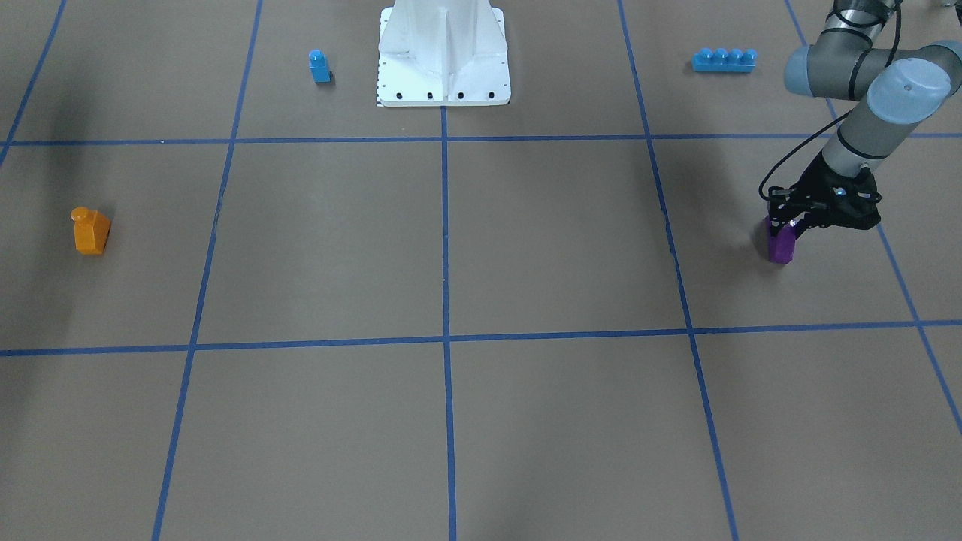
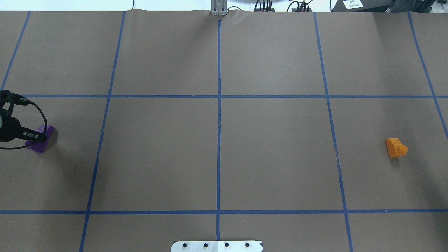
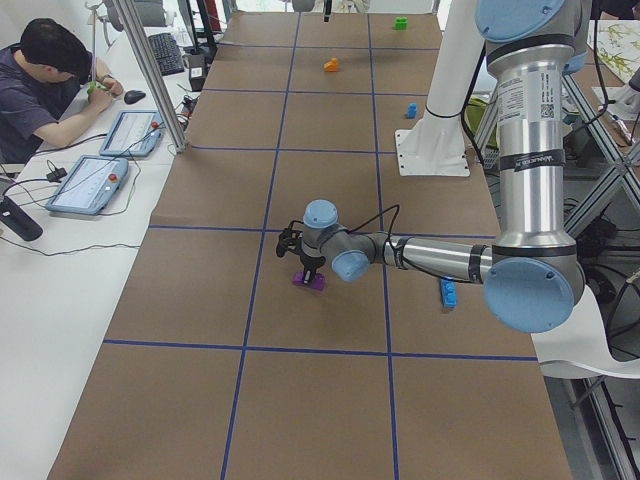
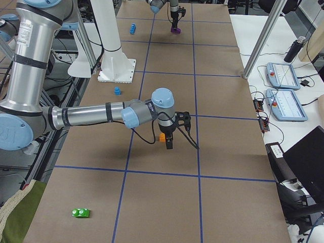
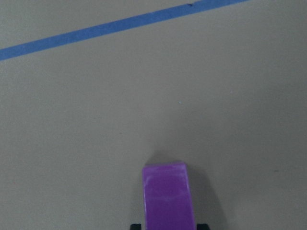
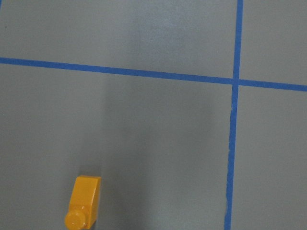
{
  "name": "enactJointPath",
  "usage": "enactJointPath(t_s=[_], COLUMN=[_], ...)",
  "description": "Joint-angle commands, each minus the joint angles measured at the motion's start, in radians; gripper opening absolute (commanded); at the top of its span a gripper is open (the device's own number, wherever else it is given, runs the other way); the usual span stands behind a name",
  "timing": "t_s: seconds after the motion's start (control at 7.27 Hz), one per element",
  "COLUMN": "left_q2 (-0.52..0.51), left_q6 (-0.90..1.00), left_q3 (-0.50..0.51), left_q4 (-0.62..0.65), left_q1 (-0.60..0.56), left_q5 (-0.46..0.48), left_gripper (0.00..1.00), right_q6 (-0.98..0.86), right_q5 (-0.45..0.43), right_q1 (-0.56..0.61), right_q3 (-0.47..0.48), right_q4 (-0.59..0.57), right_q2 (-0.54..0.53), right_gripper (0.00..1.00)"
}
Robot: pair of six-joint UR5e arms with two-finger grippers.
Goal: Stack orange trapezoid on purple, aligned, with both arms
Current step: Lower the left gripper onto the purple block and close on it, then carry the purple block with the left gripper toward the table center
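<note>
1. The left pincer [image 1: 785, 229] pinches the purple brick [image 1: 782, 246] on the tabletop [image 1: 481, 248], at the right of the front view.
2. The orange trapezoid [image 1: 92, 231] sits far away, at the left.
3. The right pincer [image 4: 169, 144] hangs by the orange trapezoid. I cannot tell if it is spread.

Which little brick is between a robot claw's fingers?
The purple brick: it sits between the fingers of the left gripper. The orange brick, the small blue brick and the long blue brick have nothing around them.
</note>
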Motion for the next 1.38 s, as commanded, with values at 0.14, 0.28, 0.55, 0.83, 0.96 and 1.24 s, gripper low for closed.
enactJointPath(t_s=[0.14, 0.28, 0.55, 0.83, 0.96, 1.24], left_q2=[-0.022, -0.081, -0.26, -0.496, -0.643, -0.837], left_q6=[-0.025, -0.028, -0.205, -0.386, -0.437, -0.491], left_q3=[-0.141, -0.242, -0.274, -0.257, -0.201, -0.011], left_q4=[0.149, 0.336, 0.481, 0.663, 0.755, 0.753], left_q1=[0.0, 0.002, 0.078, 0.263, 0.335, 0.405], left_q5=[-0.013, -0.013, -0.002, 0.088, 0.142, 0.2], left_gripper=[0.0, 0.0, 0.0, 0.0, 0.0, 0.0], right_q6=[-0.001, 0.001, 0.001, 0.001, 0.001, 0.001], right_q5=[0.0, 0.0, 0.002, 0.002, 0.0, 0.002], right_q1=[-0.001, -0.001, -0.004, -0.004, -0.004, -0.004], right_q3=[0.0, 0.0, 0.0, -0.001, -0.001, -0.003], right_q4=[0.0, 0.0, 0.0, 0.0, 0.0, 0.0], right_q2=[0.0, 0.0, 0.0, 0.0, 0.0, 0.002], right_gripper=[1.0, 1.0, 1.0, 1.0, 1.0, 1.0])
